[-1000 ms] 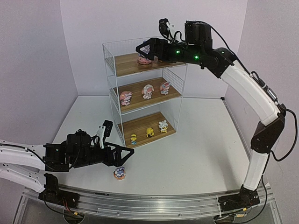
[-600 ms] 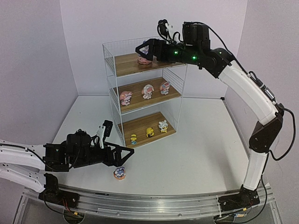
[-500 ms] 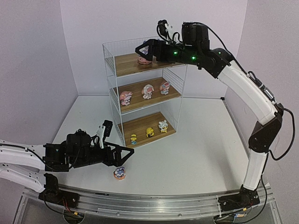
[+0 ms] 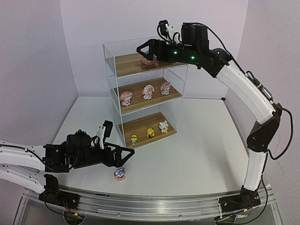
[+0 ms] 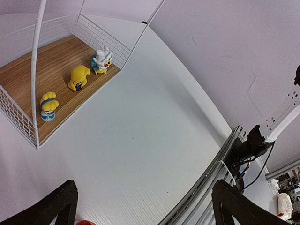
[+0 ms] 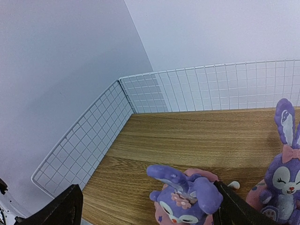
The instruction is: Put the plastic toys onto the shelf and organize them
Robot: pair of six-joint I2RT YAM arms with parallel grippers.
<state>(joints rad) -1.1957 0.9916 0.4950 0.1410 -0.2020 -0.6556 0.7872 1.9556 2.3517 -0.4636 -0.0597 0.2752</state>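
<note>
The shelf [image 4: 125, 63] stands mid-table with three wooden boards. Two purple bunnies sit on its top board [image 6: 187, 136]. One bunny [image 6: 187, 197] [image 4: 149, 61] stands between the fingers of my open right gripper [image 6: 150, 211] [image 4: 143, 52], close to the right finger. The other bunny [image 6: 281, 183] is further right. Three pink-white toys [image 4: 148, 91] line the middle board and three yellow ones [image 4: 150, 132] [image 5: 78, 77] the bottom board. One toy on a pink base [image 4: 120, 174] lies on the table just below my open left gripper [image 4: 127, 157] [image 5: 143, 211]; only its red edge [image 5: 84, 222] shows in the left wrist view.
White wire mesh [image 6: 108, 126] walls the top board at the back and left side. The metal rail [image 4: 154, 204] runs along the table's near edge. A purple wall closes the back and sides.
My right gripper has moved slightly sideways over the top board, staying open around the bunny. The left arm has not moved.
</note>
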